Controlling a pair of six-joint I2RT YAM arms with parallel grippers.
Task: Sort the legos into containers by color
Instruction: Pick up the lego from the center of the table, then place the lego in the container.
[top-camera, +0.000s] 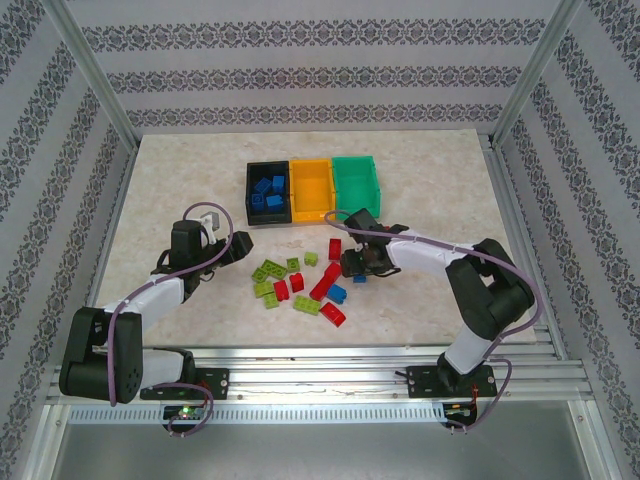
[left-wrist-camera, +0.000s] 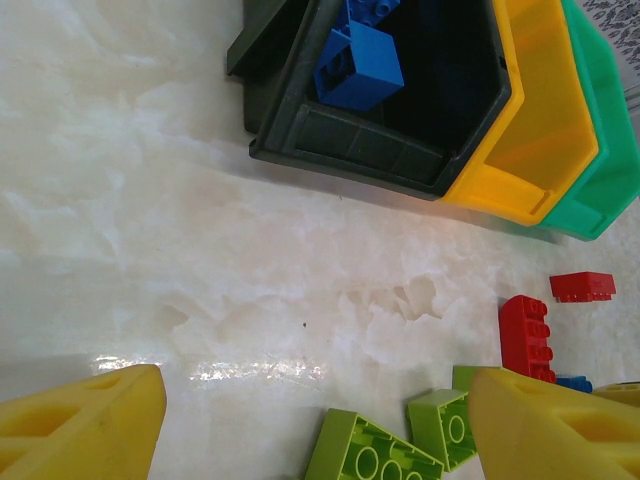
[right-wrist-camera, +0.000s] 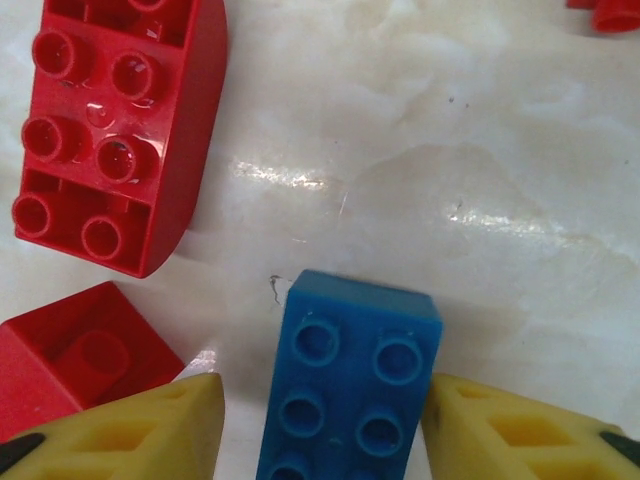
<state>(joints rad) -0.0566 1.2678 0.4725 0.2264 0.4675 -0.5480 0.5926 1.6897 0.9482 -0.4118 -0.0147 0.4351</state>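
Right wrist view: the right tool (right-wrist-camera: 322, 420) is released, its two yellow fingers (right-wrist-camera: 130, 430) spread to either side of a blue brick (right-wrist-camera: 350, 380) lying studs-up on the surface (right-wrist-camera: 480, 150). One finger meets the brick's edge and the other stands slightly off it. Just beyond lies a red brick with a rounded side (right-wrist-camera: 110, 130), studs-up, and another red piece (right-wrist-camera: 75, 350) sits beside the left-hand finger.

From the top external view, the right tool (top-camera: 352, 264) is low over the right part of the scattered legos (top-camera: 300, 285), a loose mix of lime, red and blue near the middle of the surface. Farther back stand three joined bins. The black bin (top-camera: 251, 195) is on the left and holds several blue bricks (top-camera: 268, 192). The orange-yellow bin (top-camera: 310, 185) is in the middle and the green bin (top-camera: 355, 180) is on the right.

The left tool (top-camera: 208, 222) sits left of the scatter, near the black bin. In the left wrist view the left tool (left-wrist-camera: 315, 390) is released too, fingers wide apart and gripping nothing, with lime bricks (left-wrist-camera: 370, 462) on the surface between them.
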